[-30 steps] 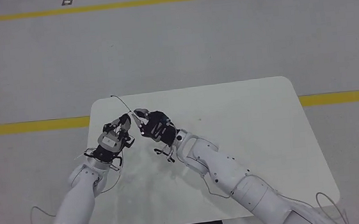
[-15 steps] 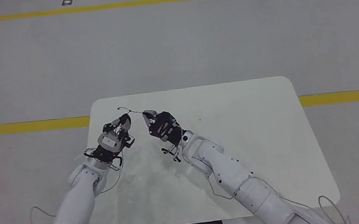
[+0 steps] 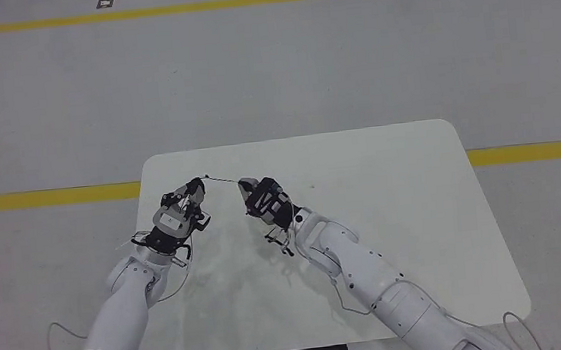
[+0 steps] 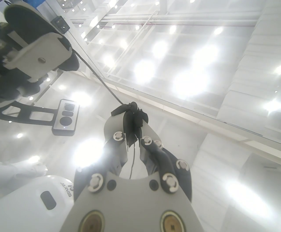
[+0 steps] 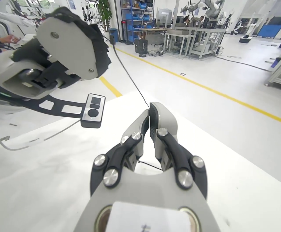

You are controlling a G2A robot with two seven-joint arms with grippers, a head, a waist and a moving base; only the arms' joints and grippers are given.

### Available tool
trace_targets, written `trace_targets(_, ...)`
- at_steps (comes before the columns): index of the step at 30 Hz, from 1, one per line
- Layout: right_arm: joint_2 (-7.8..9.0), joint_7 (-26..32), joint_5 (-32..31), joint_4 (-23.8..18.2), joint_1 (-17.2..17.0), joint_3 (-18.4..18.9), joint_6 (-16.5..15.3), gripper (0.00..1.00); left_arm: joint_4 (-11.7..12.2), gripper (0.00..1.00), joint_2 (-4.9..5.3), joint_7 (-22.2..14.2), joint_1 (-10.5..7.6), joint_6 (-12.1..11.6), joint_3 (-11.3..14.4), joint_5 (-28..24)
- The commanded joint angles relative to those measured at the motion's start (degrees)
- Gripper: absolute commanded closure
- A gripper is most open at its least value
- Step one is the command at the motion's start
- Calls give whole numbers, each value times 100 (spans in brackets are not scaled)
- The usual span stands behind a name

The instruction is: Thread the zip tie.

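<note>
My left jaws are clamped together on one end of the zip tie (image 5: 130, 77) and my right jaws are pressed tight on the other end, so it runs between the two above the left part of the white surface (image 3: 415, 223). Frayed black padding (image 4: 131, 123) bunches around my left grip, and a yellow floor line (image 3: 519, 152) lies beyond the surface. The tie is thin, black and nearly straight, with a fine tail showing behind each grip
</note>
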Motion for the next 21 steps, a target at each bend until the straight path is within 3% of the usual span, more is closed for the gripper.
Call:
trace_targets(1, 1, 20, -4, 3, 0, 7, -5, 100, 0, 100, 0, 0, 0, 0, 0, 0)
trace_targets(8, 2, 80, 1, 29, -1, 30, -16, 100, 0, 100, 0, 0, 0, 0, 0, 0)
trace_targets(9, 2, 90, 16, 31, -4, 46, 9, 96, 0, 100, 0, 0, 0, 0, 0, 0)
trace_targets(10, 2, 109, 52, 32, -16, 71, 51, 55, 0, 100, 0, 0, 0, 0, 0, 0)
trace_targets(11, 2, 127, 86, 28, -23, 99, 92, 0, 0, 100, 0, 0, 0, 0, 0, 0)
trace_targets(17, 67, 100, 146, -177, -144, 385, 165, 0, 0, 100, 0, 0, 0, 0, 0, 0)
trace_targets(21, 167, 69, 399, -555, -439, 797, 80, 0, 0, 100, 0, 0, 0, 0, 0, 0)
